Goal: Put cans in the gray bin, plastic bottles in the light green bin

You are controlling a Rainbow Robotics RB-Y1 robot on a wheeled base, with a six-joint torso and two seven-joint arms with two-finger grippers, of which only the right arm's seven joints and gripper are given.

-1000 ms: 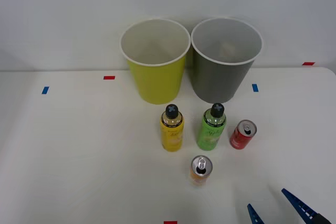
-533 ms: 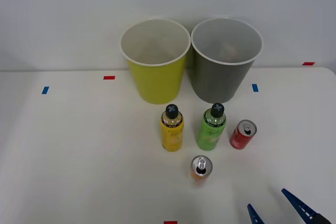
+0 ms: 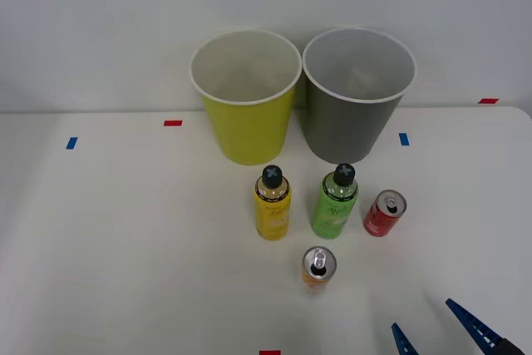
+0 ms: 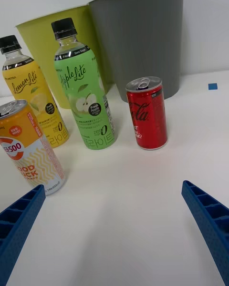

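White table (image 3: 125, 247) holds everything. At the back, light green bin (image 3: 246, 97) and gray bin (image 3: 357, 96) stand side by side, rims nearly touching, gray one on the robot's right. Nothing sorted yet, going by the four drinks in front. Lemon Lite bottle (image 3: 272, 204) and Apple Lite bottle (image 3: 334, 201) stand upright just before the bins. Red Coca-Cola can (image 3: 384, 213) stands beside the green bottle, upright, below the gray bin. Orange can (image 3: 317, 268) stands nearest the robot. Right gripper (image 3: 436, 326) sits low at the near right, fingers spread wide, holding nothing. Red can lies straight ahead between the fingers, axis vertical; likely first pick.
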